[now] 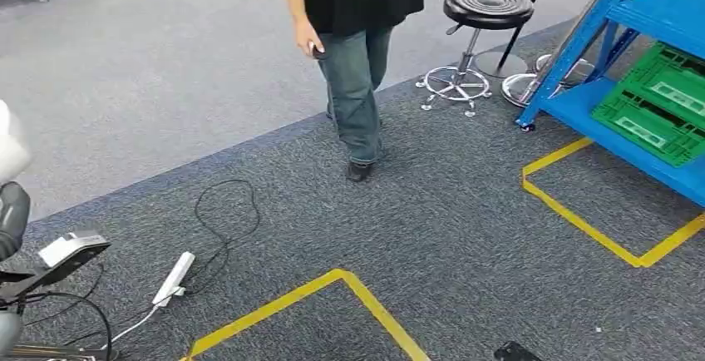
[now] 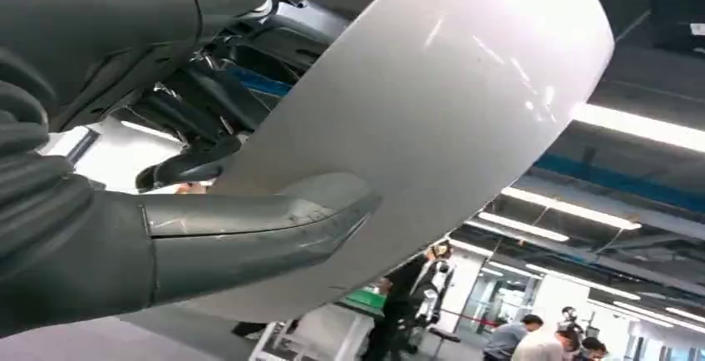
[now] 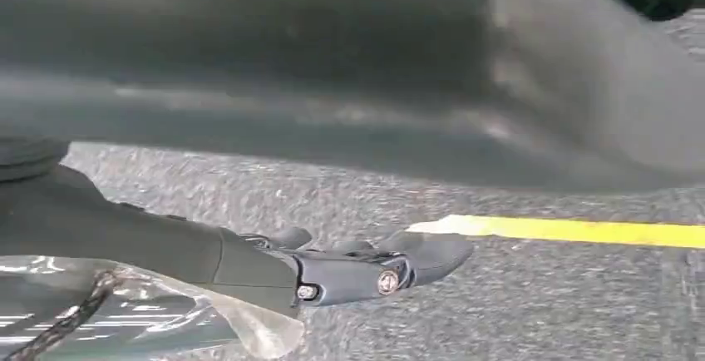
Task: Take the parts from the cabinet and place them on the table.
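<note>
My left hand [image 2: 150,236] holds a large white curved part [image 2: 432,120]; the thick thumb presses on its glossy face and the dark fingers [image 2: 195,103] curl behind its edge. In the head view a bit of this white part [image 1: 10,140] shows at the far left edge. My right hand [image 3: 274,265] hangs low over the carpet, and a clear plastic bag [image 3: 133,315] with something dark inside is tucked under its thumb, off the floor. The blue cabinet rack [image 1: 619,7] with green crates [image 1: 657,103] stands at the right.
A person [image 1: 353,61] in jeans walks on the carpet ahead. A black stool [image 1: 482,20] stands beside the rack. Yellow tape outlines [image 1: 594,228] mark the floor. A white power strip [image 1: 173,278] and black cable [image 1: 220,228] lie at lower left, near a grey device [image 1: 71,249].
</note>
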Tool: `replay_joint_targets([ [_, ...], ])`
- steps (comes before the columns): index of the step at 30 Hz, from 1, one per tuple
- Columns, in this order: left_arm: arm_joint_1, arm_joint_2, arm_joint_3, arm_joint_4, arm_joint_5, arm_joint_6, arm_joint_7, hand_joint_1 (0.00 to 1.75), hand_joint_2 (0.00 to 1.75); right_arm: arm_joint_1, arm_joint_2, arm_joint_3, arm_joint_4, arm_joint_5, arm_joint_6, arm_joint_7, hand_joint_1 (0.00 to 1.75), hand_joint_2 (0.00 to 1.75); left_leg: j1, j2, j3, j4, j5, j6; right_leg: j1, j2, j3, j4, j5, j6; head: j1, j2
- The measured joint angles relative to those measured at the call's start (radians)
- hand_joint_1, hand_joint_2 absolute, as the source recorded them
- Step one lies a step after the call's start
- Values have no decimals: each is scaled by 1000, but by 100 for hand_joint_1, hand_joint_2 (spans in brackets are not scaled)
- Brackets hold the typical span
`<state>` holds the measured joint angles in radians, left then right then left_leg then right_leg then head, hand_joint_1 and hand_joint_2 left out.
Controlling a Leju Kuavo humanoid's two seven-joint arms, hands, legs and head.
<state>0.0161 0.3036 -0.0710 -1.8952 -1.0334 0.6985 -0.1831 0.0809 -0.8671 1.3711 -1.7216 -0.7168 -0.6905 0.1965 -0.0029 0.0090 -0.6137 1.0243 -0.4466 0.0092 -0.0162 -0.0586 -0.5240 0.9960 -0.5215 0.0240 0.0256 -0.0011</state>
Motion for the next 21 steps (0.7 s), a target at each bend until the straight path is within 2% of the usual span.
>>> replay_joint_targets([
  [3, 0, -2, -2, -4, -4, 0, 4, 175, 175, 7, 12, -12, 3, 3, -2, -4, 0, 0, -1, 0, 0, 0, -1, 5, -1, 1, 1, -5, 2, 5, 0, 0],
  [7, 15, -2, -3, -10, -13, 0, 10, 175, 175, 63, 36, -72, 20, -75, -2, -82, 0, 0, -2, 0, 0, 1, -1, 7, -2, 0, 2, -6, 4, 14, 0, 0],
  [10, 22, -2, -3, -11, -19, 0, 9, 175, 175, 90, 47, -105, 29, -111, -2, -105, 0, 0, -2, 1, 2, 1, -1, 7, -3, 2, 2, -6, 4, 17, 0, 0],
  [13, 62, -1, 2, -28, -17, 0, -10, 175, 175, 173, 66, -174, 38, -208, -5, -171, 0, 0, -2, 1, 4, 1, -1, 7, -3, 0, 2, -6, 3, 19, 0, 0],
  [16, 72, -6, 5, -31, -11, 0, -29, 175, 175, 207, 73, -184, 48, -218, -6, -174, 0, 0, -1, 1, 4, 1, -1, 7, -1, 1, 4, -6, 1, 19, 0, 0],
  [21, 63, -1, -12, -34, -24, 0, 36, 175, 175, 218, 85, -195, 56, -227, -6, -125, 0, 0, 0, 3, 9, 1, -3, 7, -1, 2, -4, -6, -2, 18, 0, 0],
])
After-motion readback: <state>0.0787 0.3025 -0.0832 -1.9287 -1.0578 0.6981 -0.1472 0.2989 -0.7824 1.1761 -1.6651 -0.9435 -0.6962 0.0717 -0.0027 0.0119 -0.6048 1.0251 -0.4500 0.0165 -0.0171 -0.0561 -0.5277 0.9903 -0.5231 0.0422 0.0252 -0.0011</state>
